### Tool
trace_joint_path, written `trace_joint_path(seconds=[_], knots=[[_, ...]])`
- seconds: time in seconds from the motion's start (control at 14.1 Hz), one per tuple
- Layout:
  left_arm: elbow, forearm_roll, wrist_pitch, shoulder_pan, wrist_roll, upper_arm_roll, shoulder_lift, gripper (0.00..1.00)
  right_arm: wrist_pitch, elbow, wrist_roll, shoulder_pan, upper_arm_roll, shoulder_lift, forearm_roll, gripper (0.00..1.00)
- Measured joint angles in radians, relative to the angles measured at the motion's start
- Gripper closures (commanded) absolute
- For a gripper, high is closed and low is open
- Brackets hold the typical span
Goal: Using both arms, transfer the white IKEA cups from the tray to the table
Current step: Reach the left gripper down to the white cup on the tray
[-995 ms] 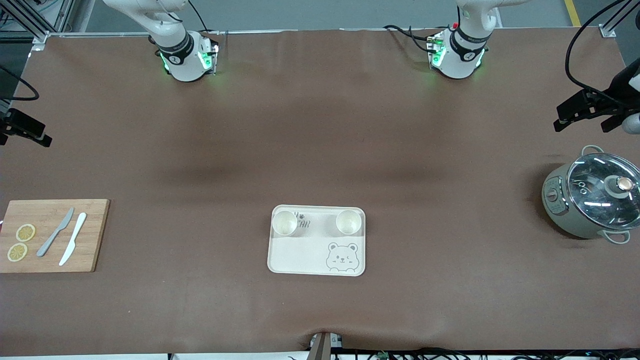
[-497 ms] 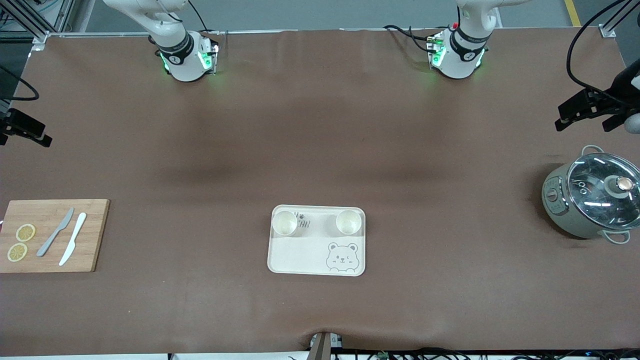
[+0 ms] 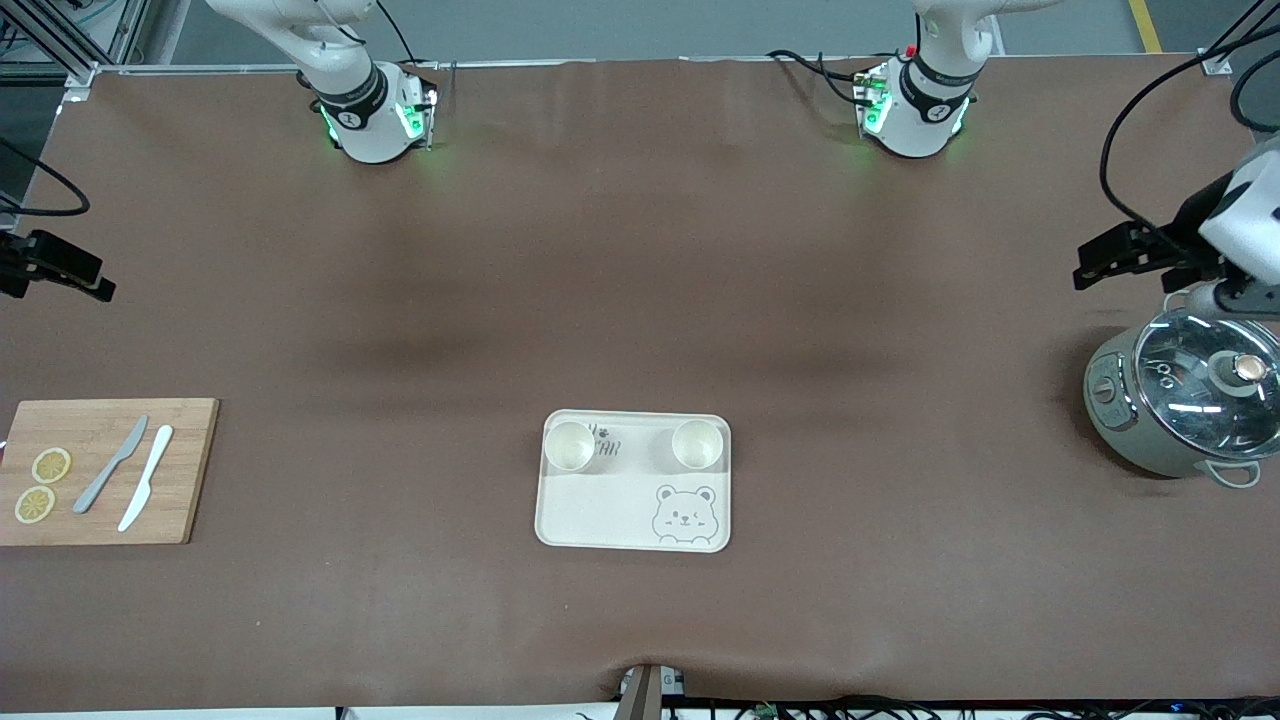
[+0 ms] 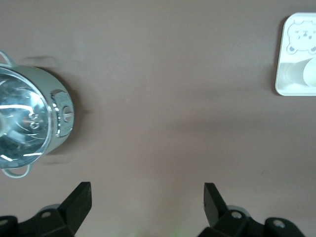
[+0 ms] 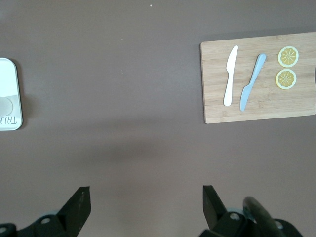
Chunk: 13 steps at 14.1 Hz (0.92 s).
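On the bear-print tray I see two plain cream-white cups, beside partly hidden lettering. Left gripper over the table by the pot and right gripper up near the cutting board are both spread wide, empty.

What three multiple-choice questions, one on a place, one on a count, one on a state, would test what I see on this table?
1. Where do the two small cream-white cups stand?
A. on the wooden board
B. on the bear-print tray
C. in the grey-green pot

2. How many lemon slices lie on the wooden cutting board?
A. one
B. two
C. four

3. How does the left gripper stand?
A. open, holding nothing
B. shut on a cup
C. shut on a knife

Answers: 1 B, both sit on the tray's part farther from the front camera; 2 B, two yellow rounds; 3 A, fingers apart over bare table.
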Motion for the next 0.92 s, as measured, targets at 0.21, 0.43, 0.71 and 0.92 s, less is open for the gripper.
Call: trace_joint_path(seconds=[0.21,0.43,0.71,0.92], knots=[[0.001,-0.003,0.037,-0.045,-0.005,-0.004,0.064,0.0,0.003,0.0,0.0,0.003,0.005,0.003,0.0,0.0],[0.002,-0.004,0.091,-0.114,-0.115,-0.009,0.102,0.0,0.015,0.001,0.0,0.003,0.007,0.034,0.0,0.0],[0.002,-0.004,0.223,-0.218,-0.315,-0.013,0.165,0.0,0.033,0.004,-0.006,0.033,0.013,0.07,0.0,0.0],[0.007,-0.004,0.324,-0.287,-0.448,-0.013,0.232,0.0,0.039,0.003,-0.005,0.06,0.014,0.087,0.0,0.0]])
